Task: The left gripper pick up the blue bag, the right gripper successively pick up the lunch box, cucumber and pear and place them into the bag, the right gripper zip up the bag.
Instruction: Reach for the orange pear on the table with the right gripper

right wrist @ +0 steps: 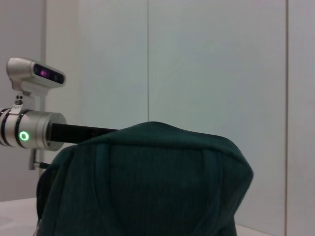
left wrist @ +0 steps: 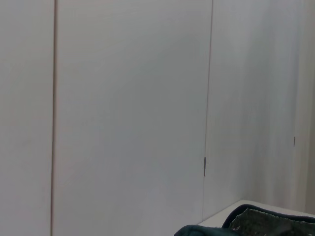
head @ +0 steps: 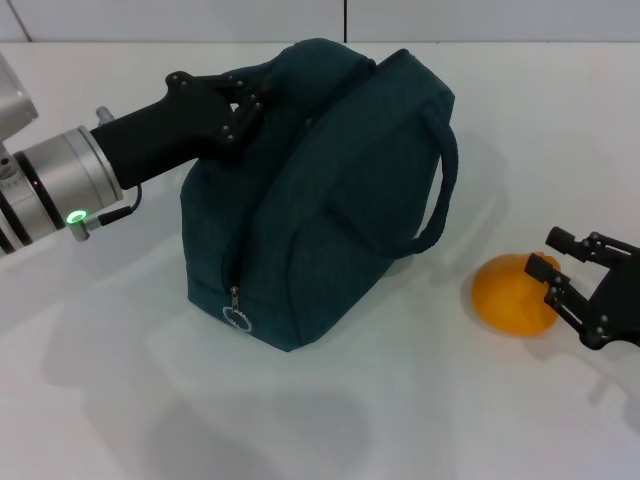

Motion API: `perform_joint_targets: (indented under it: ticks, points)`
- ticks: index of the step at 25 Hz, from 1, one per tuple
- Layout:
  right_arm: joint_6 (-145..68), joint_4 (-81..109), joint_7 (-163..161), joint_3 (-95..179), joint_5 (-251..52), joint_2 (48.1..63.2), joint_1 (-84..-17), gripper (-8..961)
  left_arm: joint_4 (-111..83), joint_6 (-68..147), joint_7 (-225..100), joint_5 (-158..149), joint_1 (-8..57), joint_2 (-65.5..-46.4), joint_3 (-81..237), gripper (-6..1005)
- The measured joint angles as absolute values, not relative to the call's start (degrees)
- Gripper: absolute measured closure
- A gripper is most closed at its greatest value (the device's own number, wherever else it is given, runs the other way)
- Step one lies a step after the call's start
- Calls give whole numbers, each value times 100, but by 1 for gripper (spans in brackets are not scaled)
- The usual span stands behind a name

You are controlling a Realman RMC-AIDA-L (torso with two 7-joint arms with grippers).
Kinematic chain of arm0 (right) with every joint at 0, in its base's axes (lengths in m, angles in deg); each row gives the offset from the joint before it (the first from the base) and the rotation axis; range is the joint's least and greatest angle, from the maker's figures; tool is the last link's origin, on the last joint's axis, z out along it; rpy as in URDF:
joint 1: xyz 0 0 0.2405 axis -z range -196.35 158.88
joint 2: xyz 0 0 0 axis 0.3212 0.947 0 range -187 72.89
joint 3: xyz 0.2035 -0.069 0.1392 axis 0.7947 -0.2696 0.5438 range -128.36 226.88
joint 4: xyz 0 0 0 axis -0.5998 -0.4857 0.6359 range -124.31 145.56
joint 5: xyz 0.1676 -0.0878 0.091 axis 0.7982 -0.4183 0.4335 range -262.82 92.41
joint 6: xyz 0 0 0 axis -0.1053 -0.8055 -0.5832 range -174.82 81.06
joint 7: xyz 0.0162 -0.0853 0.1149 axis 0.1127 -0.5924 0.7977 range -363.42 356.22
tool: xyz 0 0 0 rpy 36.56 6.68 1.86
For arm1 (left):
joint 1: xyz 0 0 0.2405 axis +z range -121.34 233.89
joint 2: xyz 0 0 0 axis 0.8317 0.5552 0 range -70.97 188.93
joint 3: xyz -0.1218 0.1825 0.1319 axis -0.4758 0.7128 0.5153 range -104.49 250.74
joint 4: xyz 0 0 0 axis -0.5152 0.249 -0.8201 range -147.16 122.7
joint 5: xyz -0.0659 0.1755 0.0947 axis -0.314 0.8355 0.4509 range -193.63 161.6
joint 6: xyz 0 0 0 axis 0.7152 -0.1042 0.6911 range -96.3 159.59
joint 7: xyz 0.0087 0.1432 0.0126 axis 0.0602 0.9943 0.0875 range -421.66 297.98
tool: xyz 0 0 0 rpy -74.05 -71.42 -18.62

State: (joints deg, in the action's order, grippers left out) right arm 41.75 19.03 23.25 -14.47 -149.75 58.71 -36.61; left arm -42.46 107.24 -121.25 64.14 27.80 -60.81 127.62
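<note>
L gripper [head: 238, 112] fingers clamp blue bag [head: 320, 200] top; R gripper [head: 568, 270] fingers apart by pear [head: 512, 294].

- A plain white bench [head: 400, 420] fills the head view.
- Pale wall panels [left wrist: 128, 98] with thin vertical seams stand behind it, seen from both wrist views.

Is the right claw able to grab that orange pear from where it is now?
Not yet, it must first move down and line up with the pear. The right gripper is open right beside the pear, fingers at its edge, with nothing between them. The blue bag stands clear to the side.
</note>
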Motion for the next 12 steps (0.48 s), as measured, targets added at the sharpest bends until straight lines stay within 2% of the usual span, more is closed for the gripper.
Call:
perform_joint_targets:
  ticks: [3,12]
  points:
    - [4190,1906,2306,-1452,-14987,5872,-3666,615,-4246,10722,-12125,6414,2780,-6081,12761,955]
    - [4150,1919,2286,-1455,-14996,5869,-3667,620,-4208,10722,-12121,6378,2780,-6087,12762,955]
